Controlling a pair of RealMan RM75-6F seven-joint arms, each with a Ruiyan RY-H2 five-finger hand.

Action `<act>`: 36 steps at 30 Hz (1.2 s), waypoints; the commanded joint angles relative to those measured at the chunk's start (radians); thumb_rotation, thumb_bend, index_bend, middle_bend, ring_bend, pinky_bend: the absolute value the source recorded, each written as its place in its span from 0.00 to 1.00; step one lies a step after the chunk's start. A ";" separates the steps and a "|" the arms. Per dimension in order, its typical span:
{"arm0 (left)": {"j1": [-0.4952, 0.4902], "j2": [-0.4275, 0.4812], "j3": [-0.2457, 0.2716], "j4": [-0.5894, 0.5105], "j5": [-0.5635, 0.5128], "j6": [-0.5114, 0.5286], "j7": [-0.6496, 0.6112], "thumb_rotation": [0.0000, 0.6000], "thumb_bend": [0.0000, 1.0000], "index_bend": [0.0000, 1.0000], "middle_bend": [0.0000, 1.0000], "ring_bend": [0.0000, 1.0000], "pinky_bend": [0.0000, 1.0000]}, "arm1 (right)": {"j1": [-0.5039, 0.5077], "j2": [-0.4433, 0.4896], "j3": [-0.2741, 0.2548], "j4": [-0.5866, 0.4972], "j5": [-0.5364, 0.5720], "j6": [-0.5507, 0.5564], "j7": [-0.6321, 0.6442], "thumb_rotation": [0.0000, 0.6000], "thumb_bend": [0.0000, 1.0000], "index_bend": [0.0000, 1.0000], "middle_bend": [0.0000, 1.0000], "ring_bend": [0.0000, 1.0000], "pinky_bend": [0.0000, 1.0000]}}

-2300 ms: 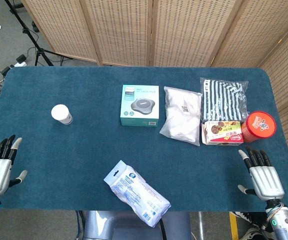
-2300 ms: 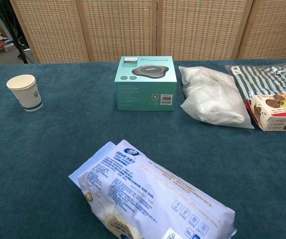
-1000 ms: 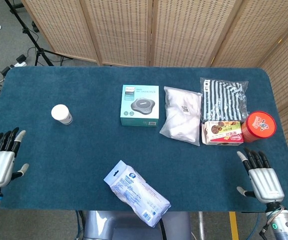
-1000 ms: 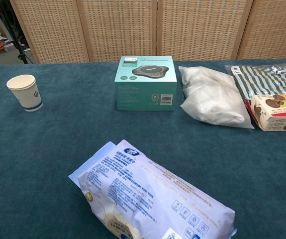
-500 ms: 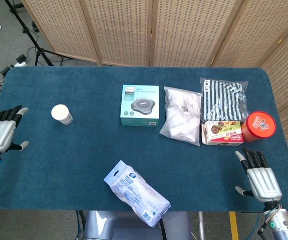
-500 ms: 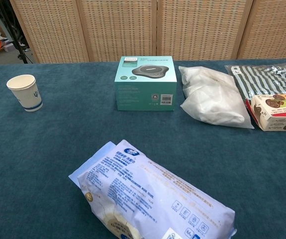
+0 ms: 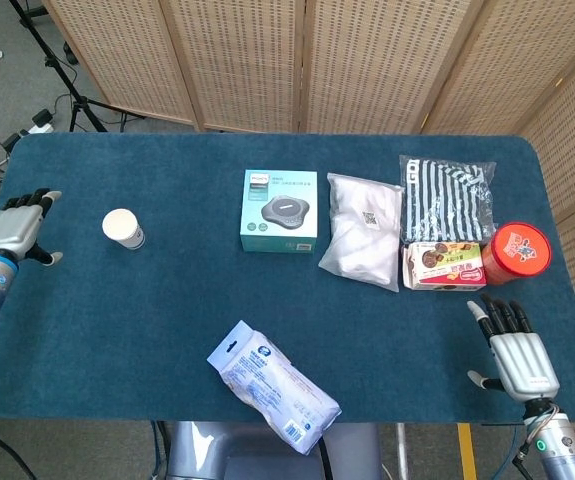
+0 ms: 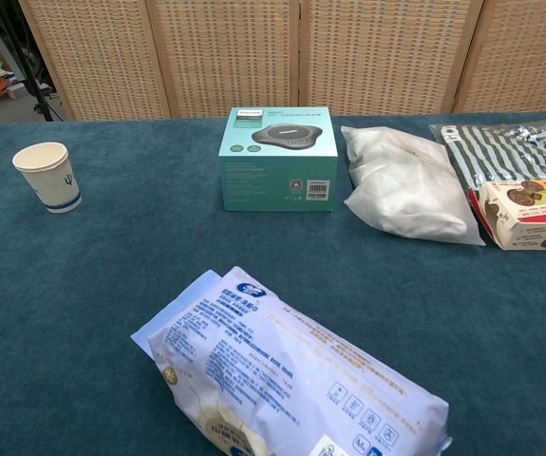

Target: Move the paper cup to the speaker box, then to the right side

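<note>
paper cup [image 7: 123,229] stood upright near tabletop [image 7: 167,300] left edge, well apart from speaker box [image 7: 280,210] | left hand [image 7: 15,227] empty, fingers spread, beside cup at left edge | right hand [image 7: 515,356] empty, fingers apart, near front-right corner

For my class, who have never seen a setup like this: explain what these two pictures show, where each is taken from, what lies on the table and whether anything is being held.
This is a two-armed robot at a blue table. One picture looks down from its head, the other looks forward from its chest. In the head view, the left robot hand is at the table's left edge, near the paper cup; the right robot hand hovers at the near right corner. Both are open and hold nothing. Also on the table: a teal speaker box, a white bag, a striped packet, a biscuit box, a red tub and a blue-white pack.
</note>
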 commanded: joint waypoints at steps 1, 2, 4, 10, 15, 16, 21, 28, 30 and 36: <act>-0.070 -0.047 0.051 0.060 -0.089 -0.034 0.036 1.00 0.25 0.10 0.00 0.00 0.00 | 0.001 -0.002 -0.001 0.003 -0.007 0.002 0.003 1.00 0.10 0.00 0.00 0.00 0.00; -0.079 -0.056 0.060 0.068 -0.100 -0.035 0.039 1.00 0.25 0.10 0.00 0.00 0.00 | 0.002 -0.004 -0.001 0.005 -0.011 0.004 0.006 1.00 0.10 0.00 0.00 0.00 0.00; -0.092 -0.070 0.076 0.080 -0.112 -0.034 0.045 1.00 0.25 0.10 0.00 0.00 0.00 | 0.002 -0.007 0.000 0.010 -0.015 0.006 0.012 1.00 0.10 0.00 0.00 0.00 0.00; -0.130 -0.112 0.118 0.118 -0.141 -0.038 0.055 1.00 0.25 0.10 0.00 0.00 0.00 | 0.004 -0.012 -0.004 0.020 -0.026 0.007 0.024 1.00 0.10 0.00 0.00 0.00 0.00; -0.152 -0.145 0.143 0.152 -0.138 -0.030 0.059 1.00 0.25 0.10 0.00 0.00 0.00 | 0.003 -0.011 -0.008 0.021 -0.038 0.011 0.033 1.00 0.10 0.00 0.00 0.00 0.00; -0.154 -0.148 0.145 0.155 -0.139 -0.028 0.058 1.00 0.25 0.10 0.00 0.00 0.00 | 0.004 -0.010 -0.009 0.021 -0.039 0.011 0.034 1.00 0.10 0.00 0.00 0.00 0.00; -0.178 -0.169 0.156 0.179 -0.147 -0.033 0.057 1.00 0.25 0.10 0.00 0.00 0.00 | 0.006 -0.012 -0.012 0.021 -0.046 0.006 0.034 1.00 0.10 0.00 0.00 0.00 0.00; -0.210 -0.206 0.169 0.213 -0.159 -0.033 0.063 1.00 0.25 0.10 0.00 0.00 0.00 | 0.011 -0.015 -0.018 0.021 -0.049 -0.006 0.033 1.00 0.10 0.00 0.00 0.00 0.00; -0.220 -0.221 0.175 0.224 -0.165 -0.033 0.068 1.00 0.25 0.10 0.00 0.00 0.00 | 0.012 -0.015 -0.019 0.019 -0.052 -0.007 0.033 1.00 0.10 0.00 0.00 0.00 0.00; -0.238 -0.258 0.183 0.255 -0.180 -0.031 0.071 1.00 0.26 0.10 0.00 0.00 0.00 | 0.013 -0.017 -0.023 0.020 -0.059 -0.008 0.032 1.00 0.10 0.00 0.00 0.00 0.00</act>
